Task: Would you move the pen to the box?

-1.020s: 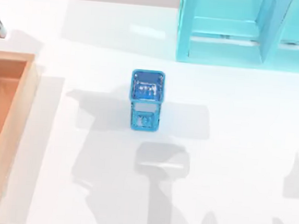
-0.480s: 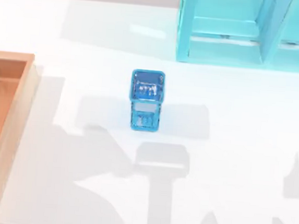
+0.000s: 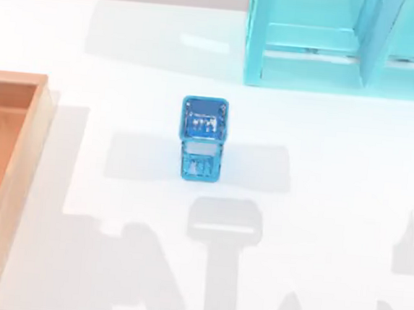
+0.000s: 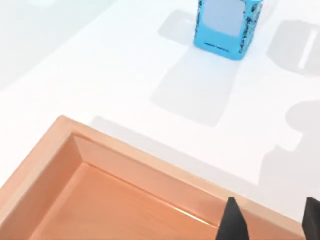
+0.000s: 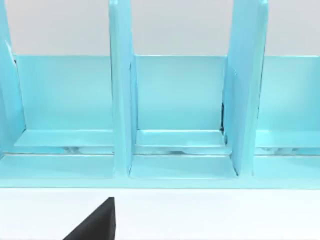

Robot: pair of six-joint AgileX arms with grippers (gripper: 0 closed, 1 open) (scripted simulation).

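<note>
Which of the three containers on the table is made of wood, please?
The shallow box at the table's left edge: pale wood rim, orange-brown floor. The small holder mid-table is translucent blue, and the shelf unit at the far side is cyan.

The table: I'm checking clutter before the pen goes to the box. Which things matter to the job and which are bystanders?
For the job:
- box, at the table's left edge
- left gripper, above the box's rim

Bystanders:
- blue holder, mid-table
- cyan shelf unit, at the back

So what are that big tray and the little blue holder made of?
The box looks like wood with a smooth satin finish: orange-brown floor, paler rim, faint grain. The blue holder seems to be translucent plastic, since light passes through its glossy walls. As this is rendered, both are guesses.
</note>
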